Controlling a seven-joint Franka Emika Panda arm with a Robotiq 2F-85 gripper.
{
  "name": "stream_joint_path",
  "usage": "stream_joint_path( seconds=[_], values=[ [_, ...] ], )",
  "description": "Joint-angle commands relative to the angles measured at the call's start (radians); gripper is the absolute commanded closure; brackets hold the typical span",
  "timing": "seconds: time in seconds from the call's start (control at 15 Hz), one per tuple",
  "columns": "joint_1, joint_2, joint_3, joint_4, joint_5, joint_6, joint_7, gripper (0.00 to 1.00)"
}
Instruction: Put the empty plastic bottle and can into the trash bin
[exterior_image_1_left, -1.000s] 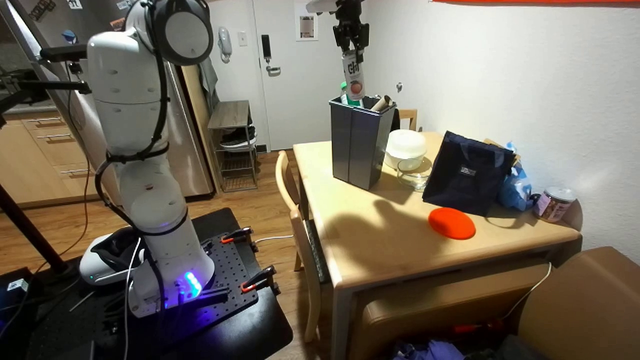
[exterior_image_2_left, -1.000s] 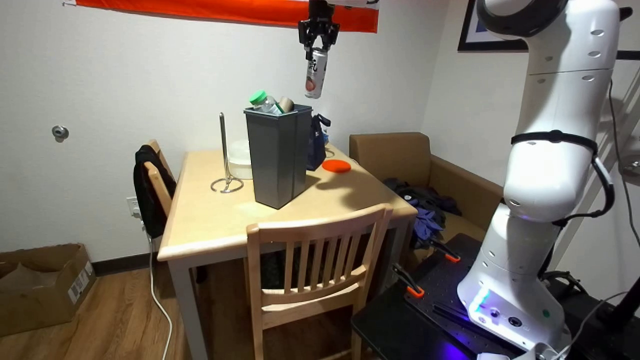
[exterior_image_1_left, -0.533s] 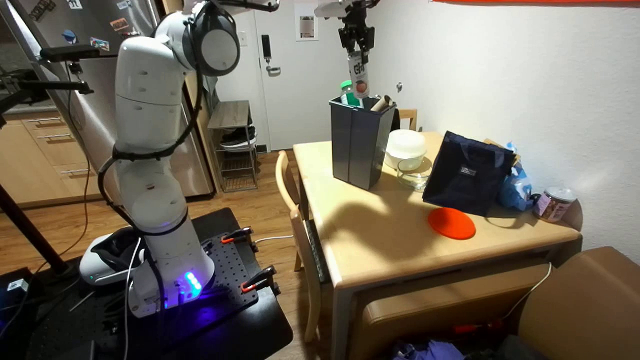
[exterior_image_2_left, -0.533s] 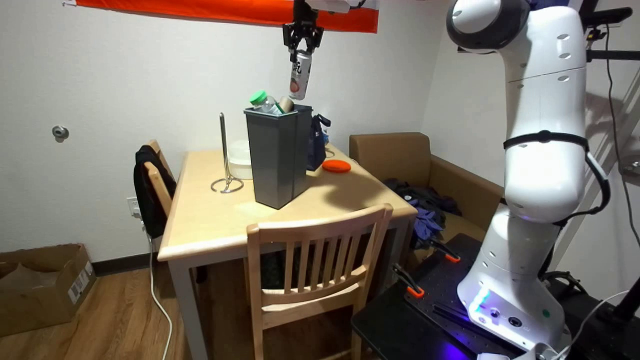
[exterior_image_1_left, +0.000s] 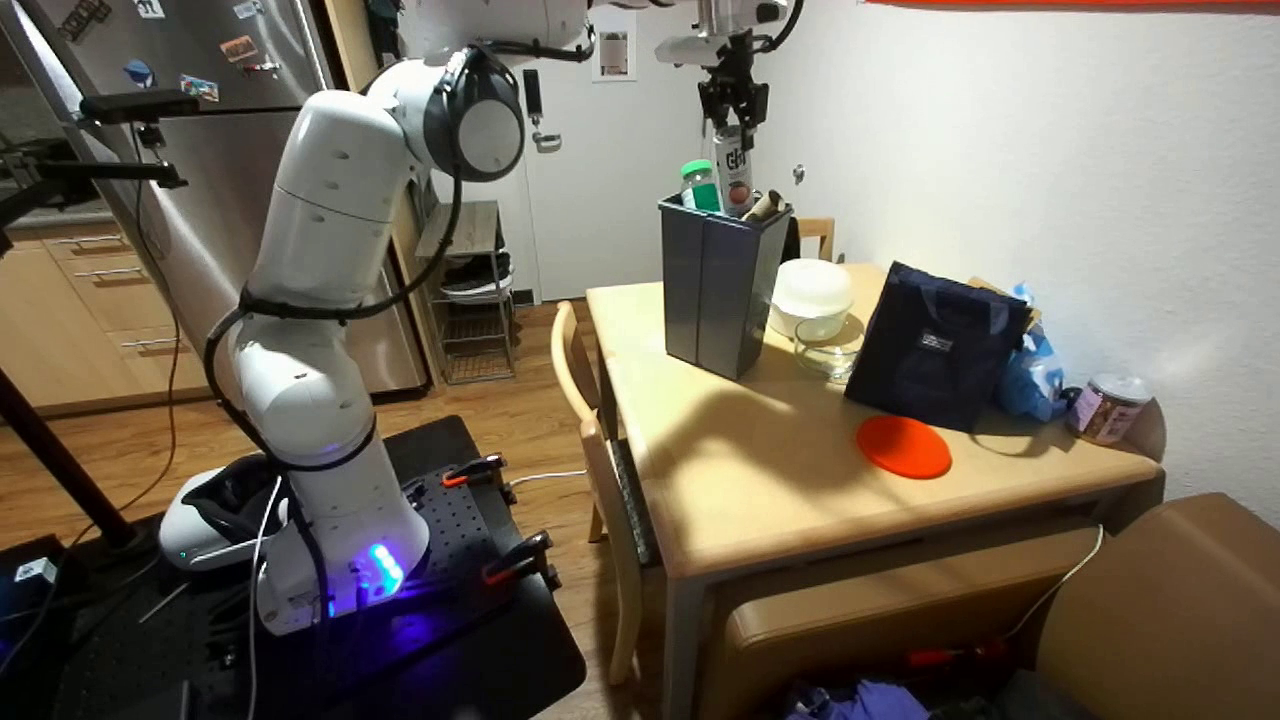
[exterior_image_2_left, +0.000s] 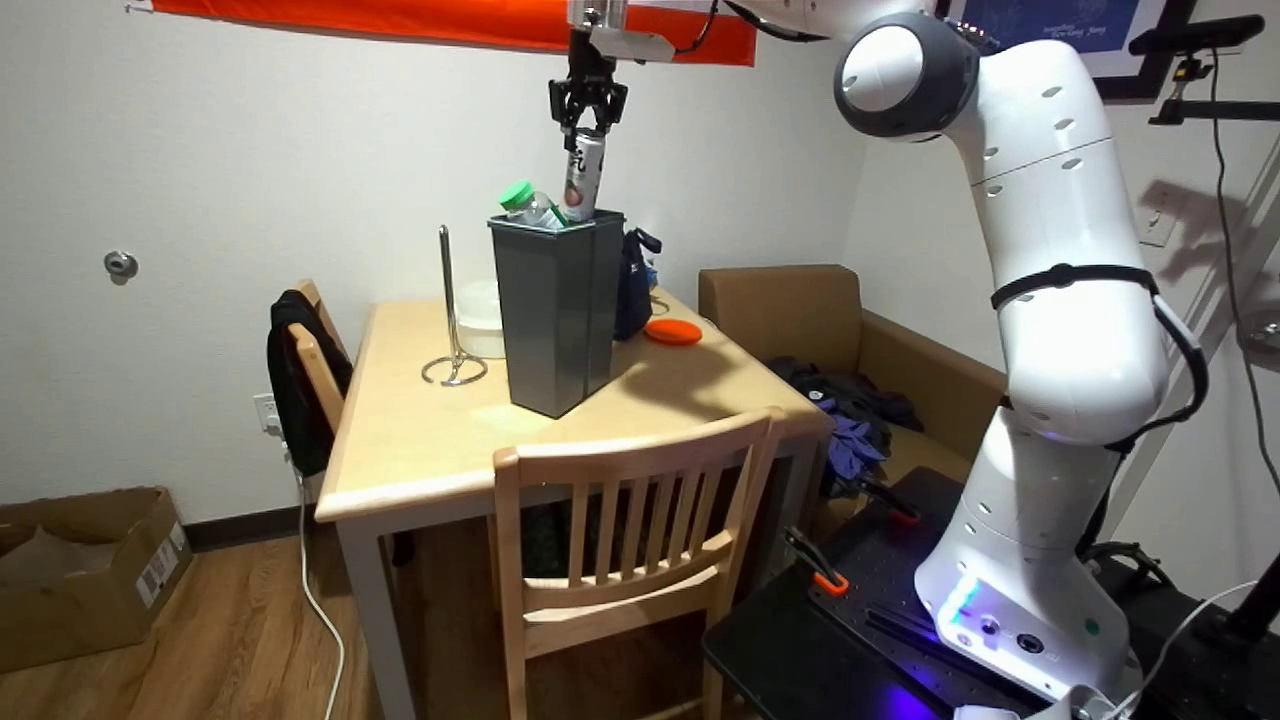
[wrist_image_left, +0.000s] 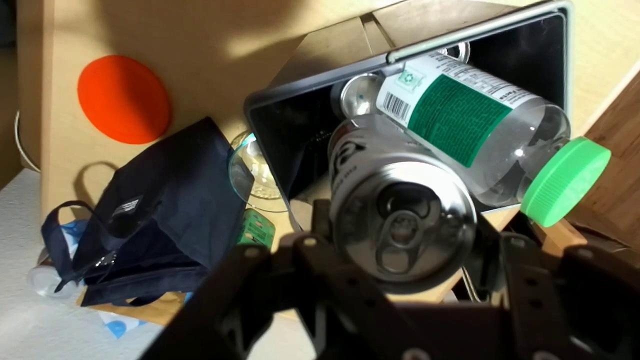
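Gripper (exterior_image_2_left: 587, 137) clamped round can (wrist_image_left: 402, 225). Lower end of bottle (exterior_image_2_left: 533, 207) hidden by trash bin (exterior_image_2_left: 555, 320), both exterior views. Label (wrist_image_left: 457, 120) reads "Facts".

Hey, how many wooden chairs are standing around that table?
2. In an exterior view, the nearest wooden chair stands close in front of the table; another chair, draped with black cloth, is at the table's left side by the wall. More could be hidden.

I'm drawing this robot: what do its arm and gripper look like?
The arm is glossy white and rounded, with a dark grey joint ring, a black strap, black cable and blue base lights. The gripper is black and two-fingered.
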Motion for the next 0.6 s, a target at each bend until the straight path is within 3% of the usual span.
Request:
stream_joint_path(
  seconds=[0.0,0.53],
  values=[
    [0.004,0.054,-0.010,0.079,-0.021,-0.046,-0.010,0.64],
    [-0.004,0.078,-0.016,0.052,-0.015,-0.087,0.000,0.64]
  ],
)
